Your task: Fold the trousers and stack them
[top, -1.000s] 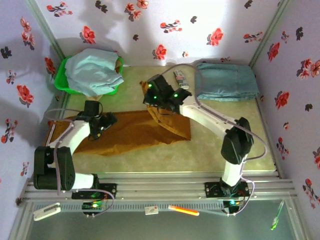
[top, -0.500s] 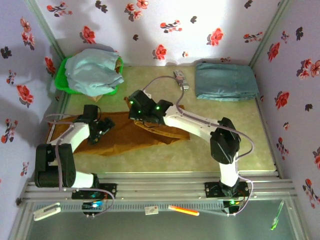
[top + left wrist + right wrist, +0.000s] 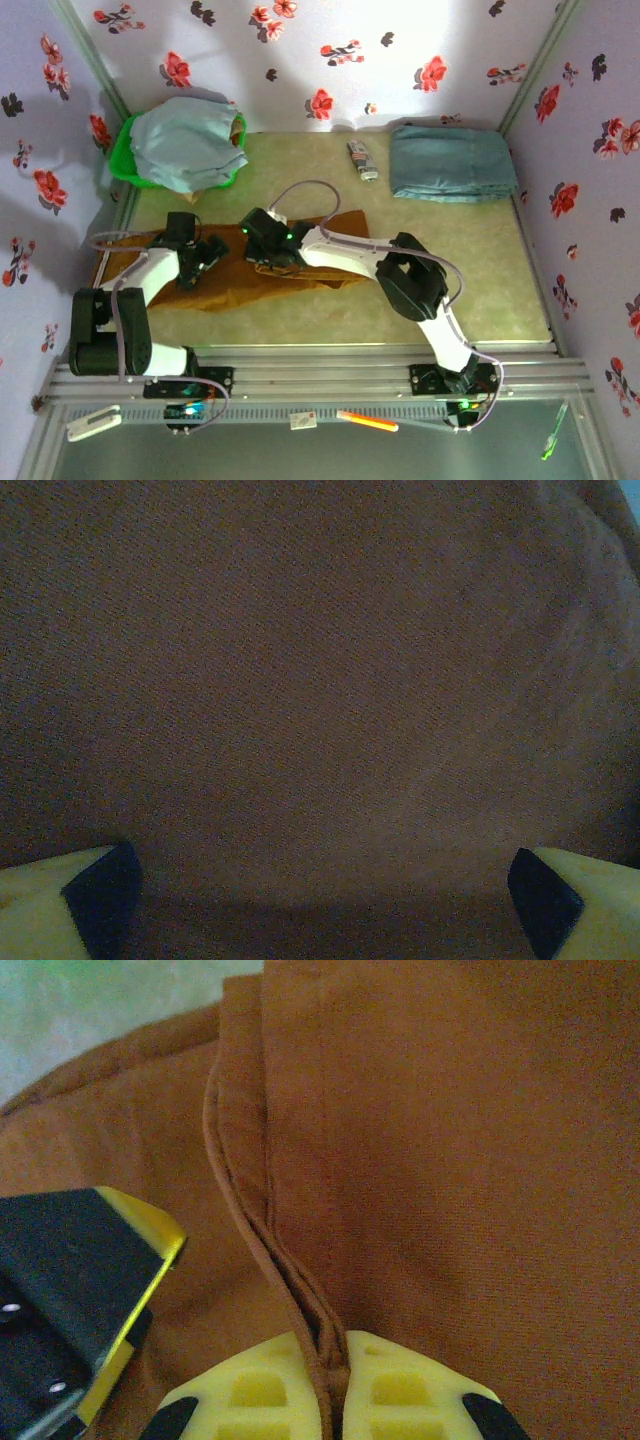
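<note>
Trousers (image 3: 235, 287) lie on the pale green tabletop (image 3: 480, 260), left of centre, partly folded over themselves, between your two arms. Your right fingers (image 3: 260, 1392) are clenched on a doubled seam edge of the brown cloth. In the right wrist view that edge runs straight into the pinch between the two yellow tips, and a fold line climbs away from it toward the top. From above, that arm reaches across from the right base to the middle of the garment.

Your left fingers (image 3: 98, 898) are spread wide and released, gripping nothing. Brown cloth sits right under the camera, and the tips show at the two bottom corners of the left wrist view. Can't tell if they touch the cloth. From above they're over the left part of the trousers, near the right fingers but apart.

Far left corner: green basket (image 3: 118, 165) heaped with pale blue cloth (image 3: 185, 140). Far right: folded blue-grey garment (image 3: 450, 165), well apart from the trousers. Small grey object (image 3: 362, 160) lies just beside it; can't tell what it is.
</note>
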